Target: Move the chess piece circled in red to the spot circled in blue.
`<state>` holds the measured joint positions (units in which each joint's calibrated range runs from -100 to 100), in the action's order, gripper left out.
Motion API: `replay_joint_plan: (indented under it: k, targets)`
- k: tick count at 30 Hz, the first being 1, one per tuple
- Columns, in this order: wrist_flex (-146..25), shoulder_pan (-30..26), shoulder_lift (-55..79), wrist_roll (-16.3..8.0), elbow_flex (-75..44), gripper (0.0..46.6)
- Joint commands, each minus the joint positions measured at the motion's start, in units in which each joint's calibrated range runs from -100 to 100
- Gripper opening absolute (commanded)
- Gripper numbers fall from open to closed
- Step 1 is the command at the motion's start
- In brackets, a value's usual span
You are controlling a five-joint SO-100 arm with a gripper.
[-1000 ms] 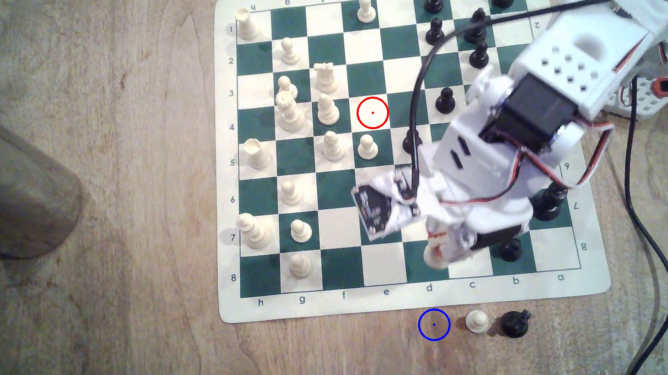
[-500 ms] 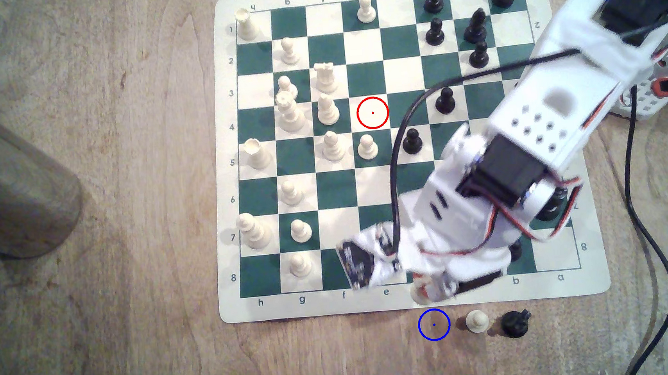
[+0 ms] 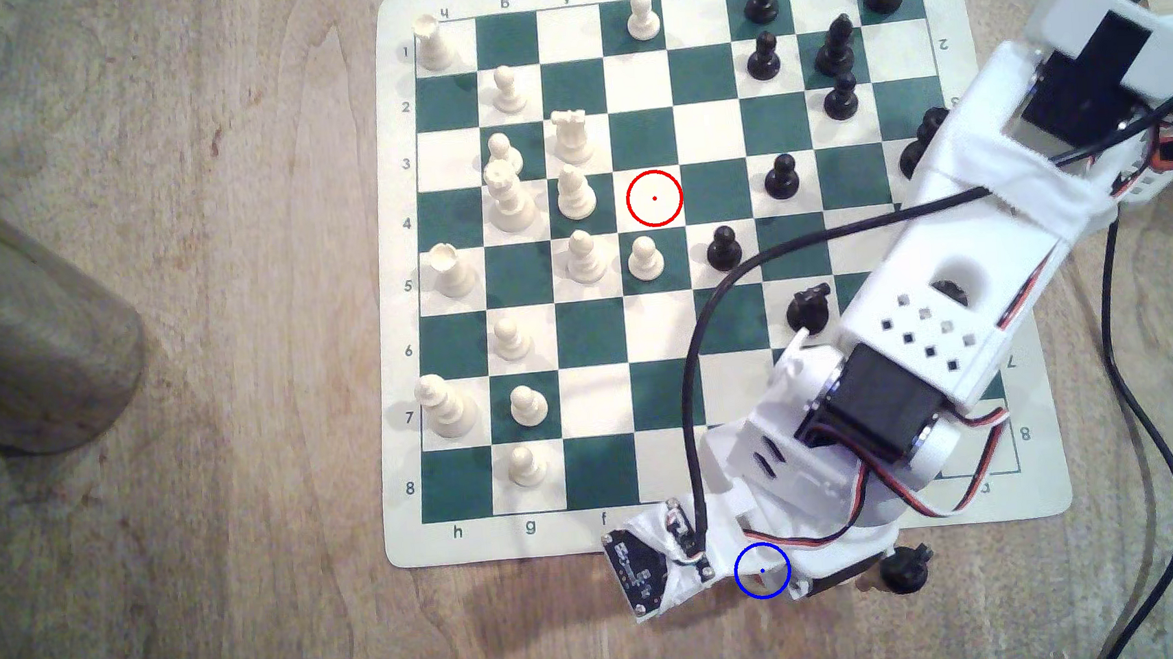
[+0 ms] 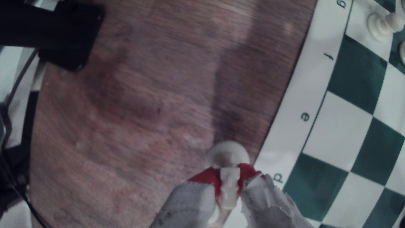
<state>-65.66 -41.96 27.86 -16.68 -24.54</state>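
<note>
The white knight [image 4: 228, 186] was held clamped between the red-tipped fingers [image 4: 206, 177] of the gripper [image 4: 228, 175], above the wood near the blue ring [image 3: 762, 570]. Lowering and releasing was probably needed next.

Green-and-cream checkered chess mat [image 3: 726, 523], cream knight [image 4: 228, 188] between red-tipped, white-wrapped end effector [image 4: 229, 184] fingers.

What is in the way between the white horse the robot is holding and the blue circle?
Nothing visible. The gripper holds the white knight over bare wood, with the arm right above the blue ring. A black piece stands off to the exterior view's right.
</note>
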Motion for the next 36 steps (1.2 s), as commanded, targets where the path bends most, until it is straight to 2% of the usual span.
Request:
replay_joint_plan:
  k: [1,11,14,16,21,23,24,28,36]
  targets:
    - [-0.19,0.00,-1.46,-0.15,-5.74,0.2]
    - [0.14,-0.08,1.09,-0.24,-7.56,0.2]
    - [0.14,-0.08,1.17,-0.34,-7.56,1.0]
    - [0.14,0.00,1.34,-0.44,-7.56,3.3]
    - [0.06,0.15,1.68,-0.44,-7.65,3.6]
    - [-0.03,0.15,1.77,-0.34,-7.56,5.3]
    - [-0.44,0.23,1.77,-0.15,-7.19,9.2]
    - [-0.76,0.15,1.51,-0.39,-6.92,16.3]
    - [-5.10,0.00,-0.10,-0.10,-6.65,23.5]
